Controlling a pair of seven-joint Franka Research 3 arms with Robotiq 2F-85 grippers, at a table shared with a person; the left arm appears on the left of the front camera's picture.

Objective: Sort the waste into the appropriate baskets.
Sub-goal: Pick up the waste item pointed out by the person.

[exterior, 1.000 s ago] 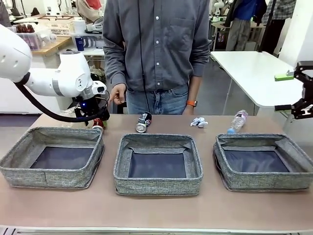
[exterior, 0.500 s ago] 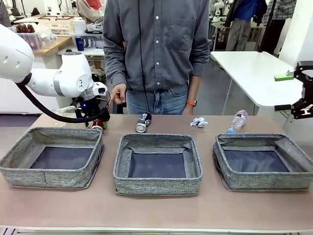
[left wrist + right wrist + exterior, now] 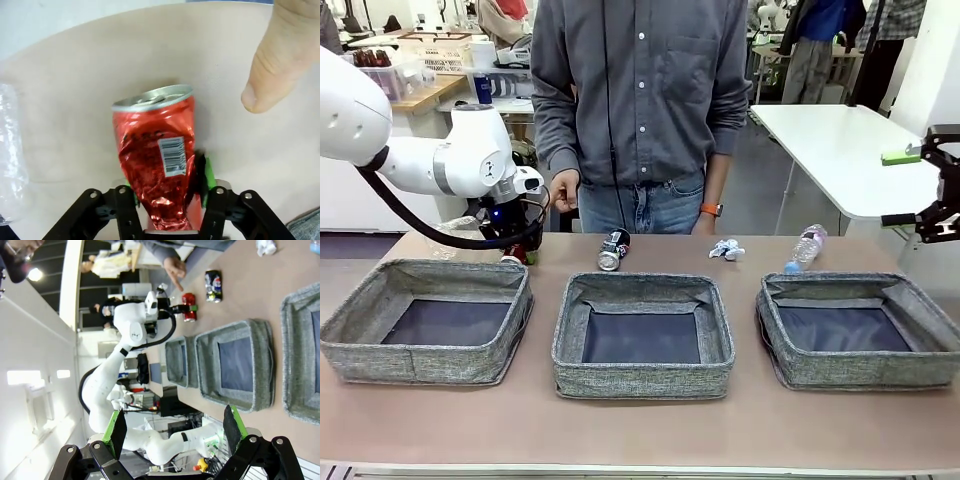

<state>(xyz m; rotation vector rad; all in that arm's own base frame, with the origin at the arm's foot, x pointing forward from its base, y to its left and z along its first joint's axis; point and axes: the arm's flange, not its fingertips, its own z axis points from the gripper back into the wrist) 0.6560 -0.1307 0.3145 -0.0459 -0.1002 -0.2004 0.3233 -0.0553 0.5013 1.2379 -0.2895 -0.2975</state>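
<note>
My left gripper (image 3: 167, 184) is shut on a dented red soda can (image 3: 155, 150) at its lower end, just above the tabletop behind the left basket (image 3: 420, 272). In the front view this gripper (image 3: 517, 252) sits low at that basket's far right corner. A crushed dark can (image 3: 612, 250), a white paper wad (image 3: 726, 249) and a clear plastic bottle (image 3: 805, 247) lie along the far edge. A clear plastic cup (image 3: 10, 160) lies beside the red can. My right gripper (image 3: 175, 432) hangs open and empty, high at the right (image 3: 895, 188).
The middle basket (image 3: 640, 284) and the right basket (image 3: 840, 284) stand in a row with the left one, all with bare dark bottoms. A person stands at the far side, one hand (image 3: 563, 190) close above the left gripper, its thumb (image 3: 280, 55) beside the can.
My left gripper has closed onto the red can, and its arm has shifted slightly right. The right arm has not moved.
</note>
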